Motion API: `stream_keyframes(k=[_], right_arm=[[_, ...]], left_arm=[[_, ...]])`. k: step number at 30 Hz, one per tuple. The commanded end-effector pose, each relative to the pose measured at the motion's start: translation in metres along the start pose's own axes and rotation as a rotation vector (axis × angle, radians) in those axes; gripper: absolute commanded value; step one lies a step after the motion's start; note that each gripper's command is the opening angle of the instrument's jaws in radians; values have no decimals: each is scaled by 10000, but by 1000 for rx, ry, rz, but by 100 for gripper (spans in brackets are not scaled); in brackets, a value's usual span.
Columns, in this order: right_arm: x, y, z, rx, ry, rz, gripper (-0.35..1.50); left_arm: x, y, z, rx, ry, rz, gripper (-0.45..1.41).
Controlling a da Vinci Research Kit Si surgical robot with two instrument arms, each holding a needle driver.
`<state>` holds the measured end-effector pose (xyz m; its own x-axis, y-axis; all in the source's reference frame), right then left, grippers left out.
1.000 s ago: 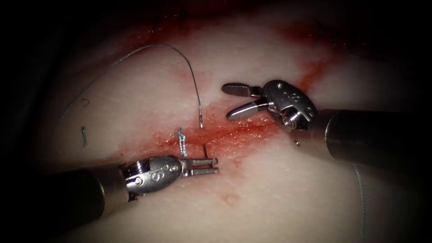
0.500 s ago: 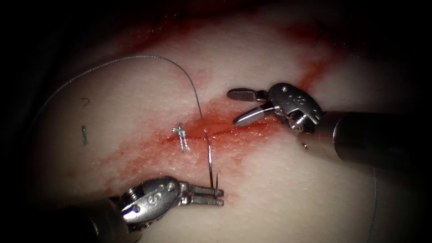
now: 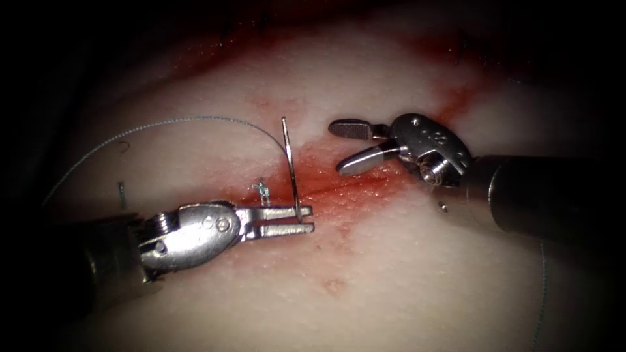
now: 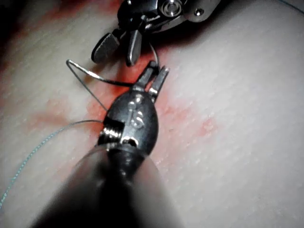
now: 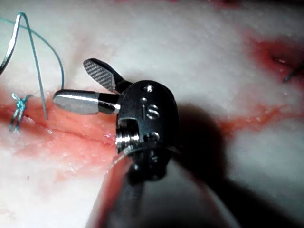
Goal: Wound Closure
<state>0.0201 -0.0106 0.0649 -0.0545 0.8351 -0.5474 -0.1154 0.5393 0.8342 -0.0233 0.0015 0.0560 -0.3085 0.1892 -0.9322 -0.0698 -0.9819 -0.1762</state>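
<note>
We see our left end effector [image 3: 303,220] clamped on the needle [image 3: 290,166] near one end, the curve standing free above the cut [image 3: 339,189], while our right end effector [image 3: 345,146] gapes empty just right of it

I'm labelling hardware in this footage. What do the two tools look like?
Both match: a dark, thick cylindrical shaft, then a silvery rounded metal wrist housing with screws and stamped characters, ending in two slim metal jaws. The left tool has straight, narrow blades; the right tool has blades whose cross-hatched inner faces show in the right wrist view.
</note>
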Motion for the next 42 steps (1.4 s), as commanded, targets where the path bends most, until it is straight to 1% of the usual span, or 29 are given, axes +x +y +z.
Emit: stream_keyframes(k=[1, 3, 5, 7, 8, 9, 10, 12, 16, 19, 23, 27, 30, 32, 35, 40, 42], right_arm=[[4, 0, 9, 5, 0, 33, 134], [11, -3, 9, 6, 0, 102, 136], [18, -6, 7, 9, -1, 176, 129], [24, -8, 5, 13, -3, 237, 114], [28, -9, 2, 16, -5, 294, 99], [28, -9, 2, 16, -5, 294, 99], [29, -9, 0, 18, -6, 332, 91], [31, -10, -2, 20, -8, 370, 86], [33, -11, -4, 23, -10, 461, 86], [32, -14, -3, 24, -11, 510, 86], [33, -18, 1, 25, -11, 532, 91], [32, -21, 8, 20, -7, 549, 94], [28, -23, 14, 20, -6, 565, 99], [26, -25, 19, 22, -6, 581, 106], [23, -28, 26, 25, -8, 598, 109], [17, -35, 37, 43, -21, 614, 108], [16, -38, 41, 49, -25, 614, 103]], left_arm=[[-1, -7, 4, 24, -10, 33, -45], [6, -20, -1, 61, -27, 82, -45], [12, -33, -5, 96, -40, 121, -45], [16, -44, -7, 124, -52, 161, -45], [17, -48, -8, 143, -64, 181, -45], [17, -48, -8, 143, -64, 181, -45], [17, -49, -7, 151, -76, 196, -45], [14, -46, -6, 157, -84, 209, -45], [0, -35, 0, 164, -86, 227, -45], [-15, -22, 9, 175, -89, 248, -45], [-41, -7, 23, 178, -117, 280, -45], [-58, 3, 36, 172, -134, 302, -45], [-62, 7, 46, 180, -146, 307, -45], [-63, 9, 52, 187, -151, 308, -45], [-63, 13, 60, 193, -164, 321, -45], [-67, 17, 68, 189, -186, 342, -45], [-67, 18, 69, 187, -189, 343, -45]])
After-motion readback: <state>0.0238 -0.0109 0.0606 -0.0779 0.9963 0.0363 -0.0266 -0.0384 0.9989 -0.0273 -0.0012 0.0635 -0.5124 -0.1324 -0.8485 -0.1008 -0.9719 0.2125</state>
